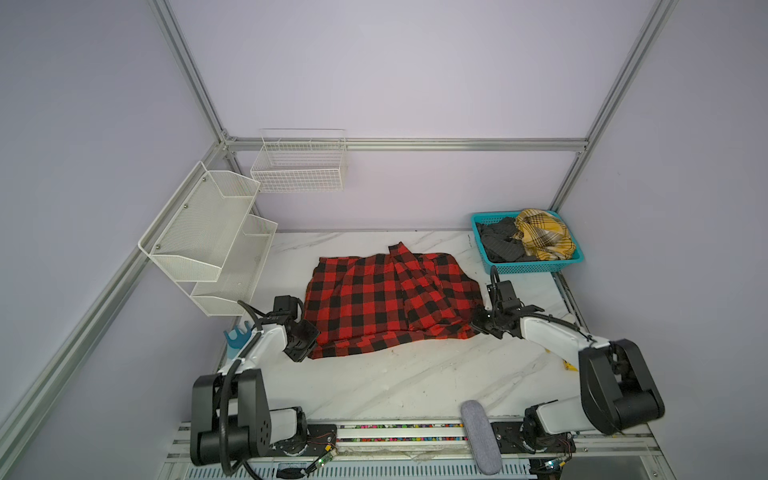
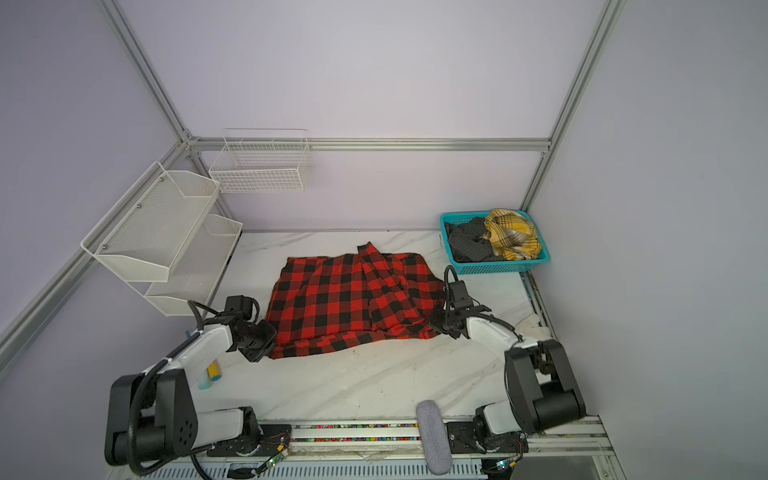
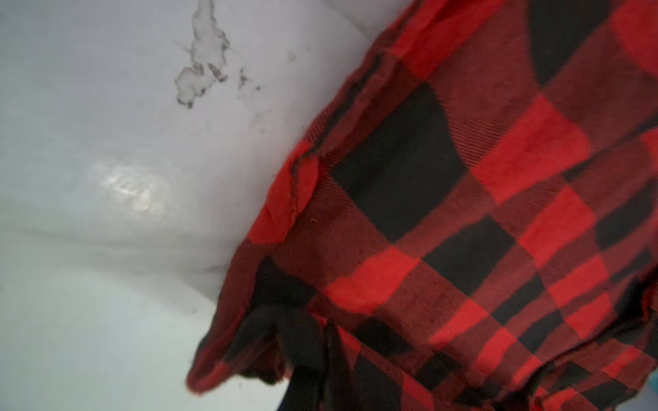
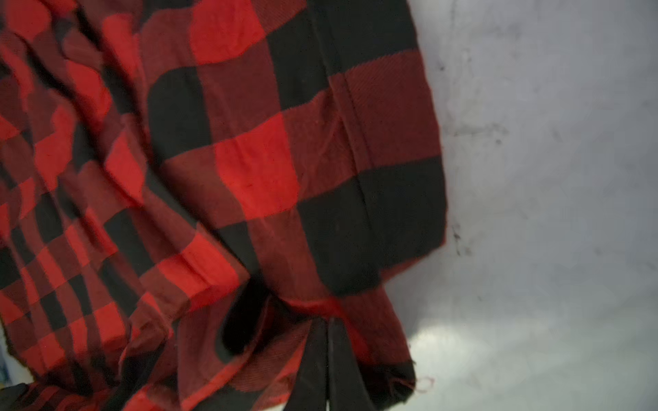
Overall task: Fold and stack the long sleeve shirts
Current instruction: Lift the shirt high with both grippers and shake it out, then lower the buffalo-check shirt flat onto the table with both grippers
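Shelf unit (image 1: 199, 224) of white mesh, two tiers, fixed to the left wall. White wire basket (image 1: 299, 166) on the back wall just beside it.

Left gripper (image 1: 307, 343) low at the near-left corner of the red-and-black check shirt (image 1: 386, 299), clamped on the hem. In the left wrist view, dark fingers (image 3: 302, 341) pinched together, cloth bunched round them.

Shirt mid-table, spread on the white marbled table (image 1: 395, 382). Sleeve end toward the back wall, a lengthwise fold near the middle, near hem rumpled.

Right gripper (image 1: 478, 323) at the near-right corner of the same shirt, likewise closed on cloth. In the right wrist view, fingers (image 4: 313, 370) pressed flat together, fabric gathered at the pinch.

Teal basket (image 1: 536, 266) at the far-right table corner, apart from the shirt. Inside, dark grey cloth (image 1: 498, 243) and yellow plaid cloth (image 1: 542, 232), both crumpled.
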